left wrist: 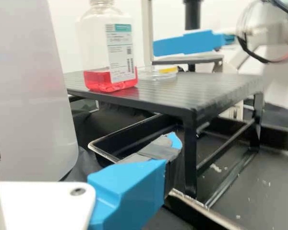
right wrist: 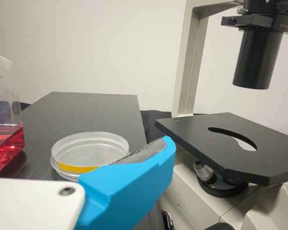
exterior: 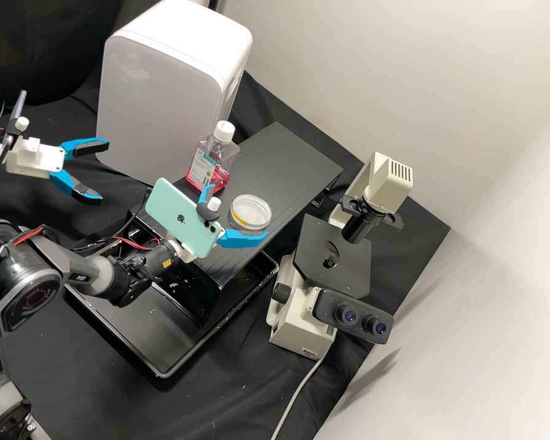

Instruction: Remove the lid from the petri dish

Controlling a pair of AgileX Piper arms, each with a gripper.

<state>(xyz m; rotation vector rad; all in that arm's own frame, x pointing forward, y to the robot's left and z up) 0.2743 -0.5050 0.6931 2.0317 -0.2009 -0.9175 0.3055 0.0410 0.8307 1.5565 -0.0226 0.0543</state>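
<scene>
The clear petri dish (exterior: 251,211), lid on and with a yellow strip on part of its side, rests on the black raised platform (exterior: 293,162); it also appears close up (right wrist: 89,153) and far off (left wrist: 156,73). My right gripper (exterior: 239,209) is open at platform height, one blue finger to the dish's left and the other along its near side, neither clearly touching. A single right finger (right wrist: 129,184) overlaps the dish's near rim. My left gripper (exterior: 104,171) hangs open and empty at the far left, by the white box, well away from the dish.
A flask of red liquid (exterior: 211,162) stands on the platform just left of the dish. A tall white box (exterior: 165,79) sits behind. A microscope (exterior: 336,269) stands right of the platform, its stage (right wrist: 230,143) close to the dish. A black tray (exterior: 165,348) lies beneath.
</scene>
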